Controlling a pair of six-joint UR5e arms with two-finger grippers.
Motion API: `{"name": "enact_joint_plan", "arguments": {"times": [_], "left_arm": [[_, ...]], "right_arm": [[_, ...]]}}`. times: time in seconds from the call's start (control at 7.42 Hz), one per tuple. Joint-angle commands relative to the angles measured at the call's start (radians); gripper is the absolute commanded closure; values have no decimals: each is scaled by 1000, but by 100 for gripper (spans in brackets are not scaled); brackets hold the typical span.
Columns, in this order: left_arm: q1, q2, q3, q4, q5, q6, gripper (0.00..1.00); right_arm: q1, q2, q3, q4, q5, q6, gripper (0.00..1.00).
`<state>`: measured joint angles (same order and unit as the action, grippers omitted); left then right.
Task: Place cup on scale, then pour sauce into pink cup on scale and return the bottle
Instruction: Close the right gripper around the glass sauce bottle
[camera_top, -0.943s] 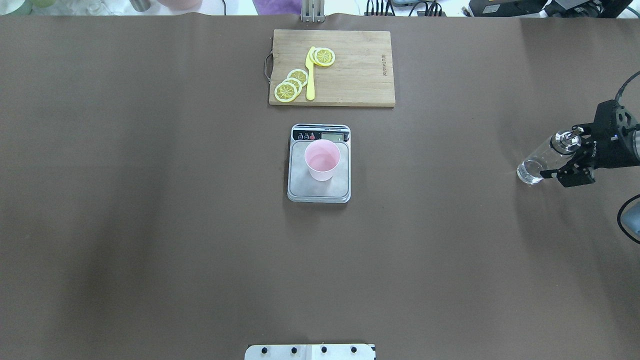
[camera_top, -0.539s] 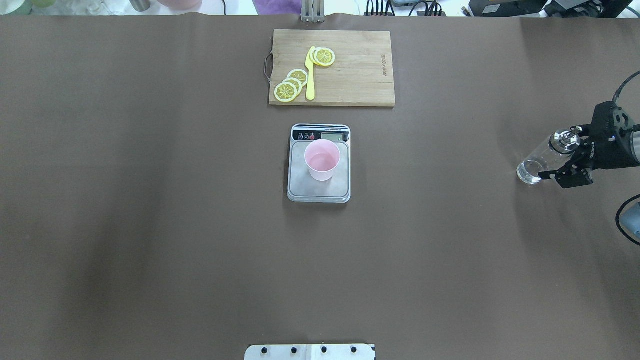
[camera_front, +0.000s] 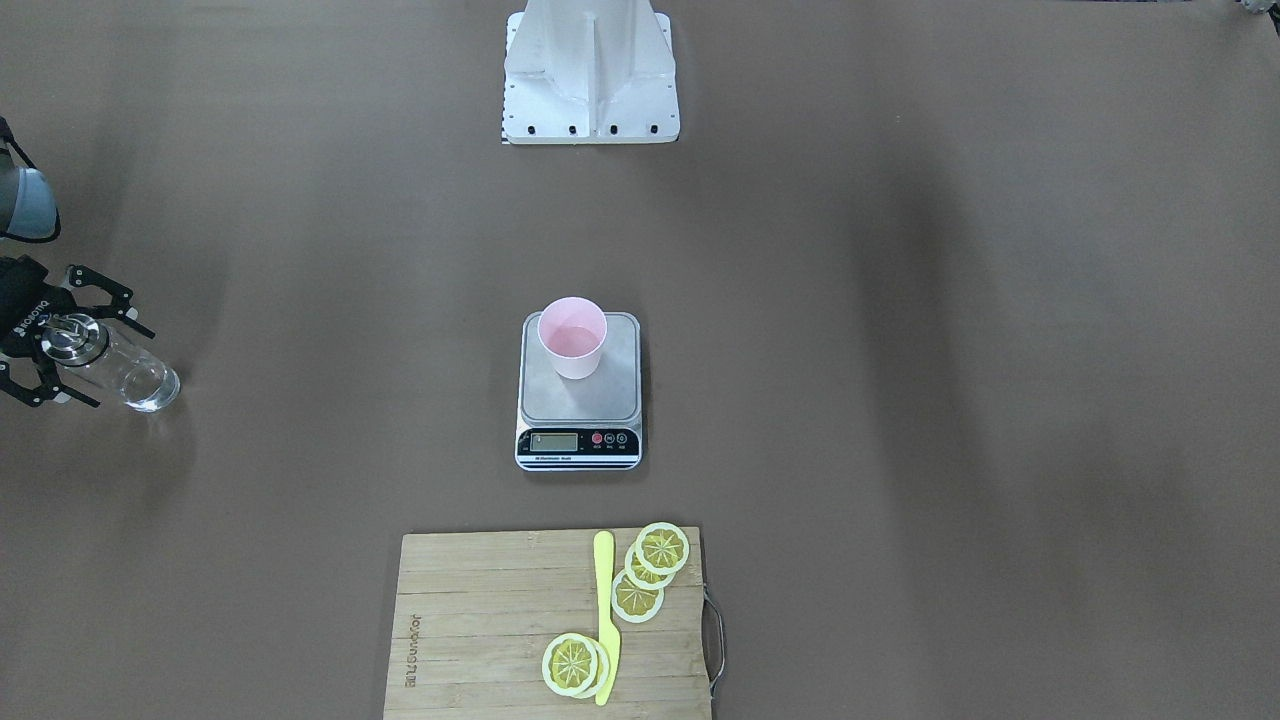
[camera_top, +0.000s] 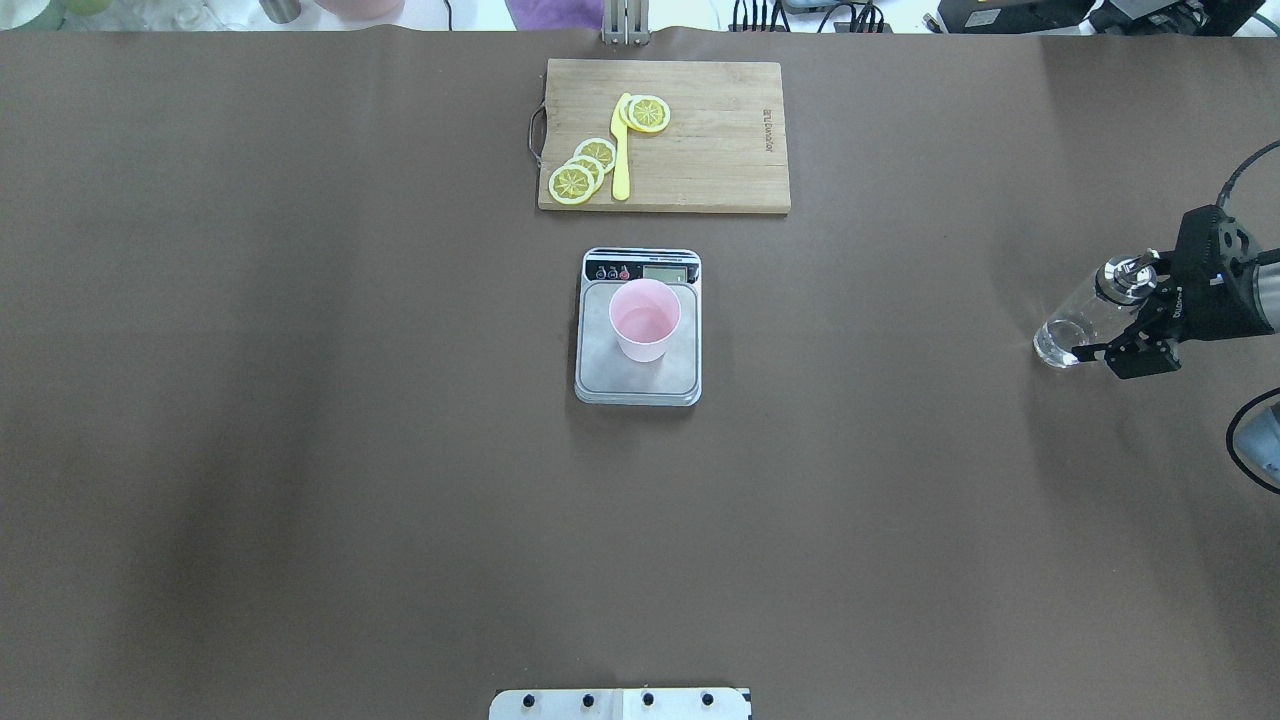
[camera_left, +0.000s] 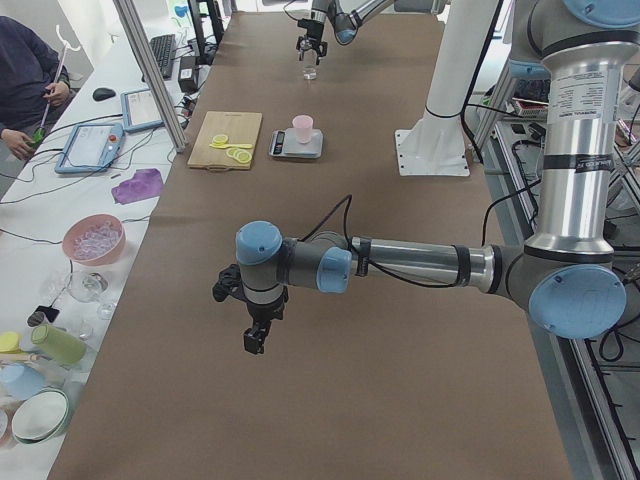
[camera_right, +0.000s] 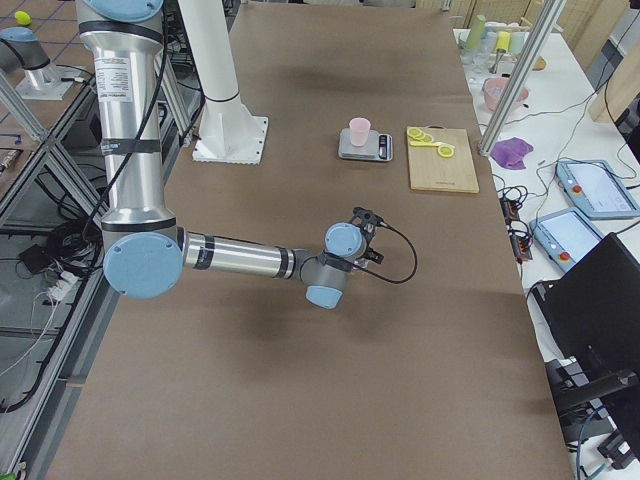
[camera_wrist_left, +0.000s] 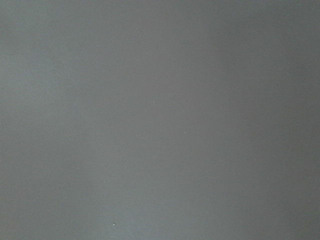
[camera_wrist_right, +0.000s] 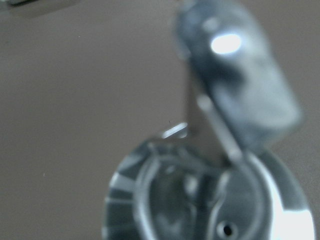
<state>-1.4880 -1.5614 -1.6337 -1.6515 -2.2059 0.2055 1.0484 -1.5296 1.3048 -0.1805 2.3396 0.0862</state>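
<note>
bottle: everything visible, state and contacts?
The bottle is slim clear glass with a shiny metal pour-spout cap, contents not discernible. It stands upright on the table at the robot's far right. The right gripper hangs over it, jaws spread either side of the neck; whether they touch is unclear.

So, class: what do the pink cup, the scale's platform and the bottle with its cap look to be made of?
Small pale pink tumbler: matte, opaque, probably plastic. Flat kitchen scale: grey brushed platform, likely steel. Slim bottle: see-through, likely glass; its cap gleams like polished metal.
</note>
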Motion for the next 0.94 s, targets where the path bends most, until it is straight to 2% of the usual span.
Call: {"name": "enact_joint_plan", "arguments": {"times": [0.0,0.81], "left_arm": [[0,-2,2,-2,0,0,2],[0,-2,2,-2,0,0,2]], "right_arm": [[-2,-1,-1,0,1,1,1],[-5,-3,-4,-1,6,3,2]]}}
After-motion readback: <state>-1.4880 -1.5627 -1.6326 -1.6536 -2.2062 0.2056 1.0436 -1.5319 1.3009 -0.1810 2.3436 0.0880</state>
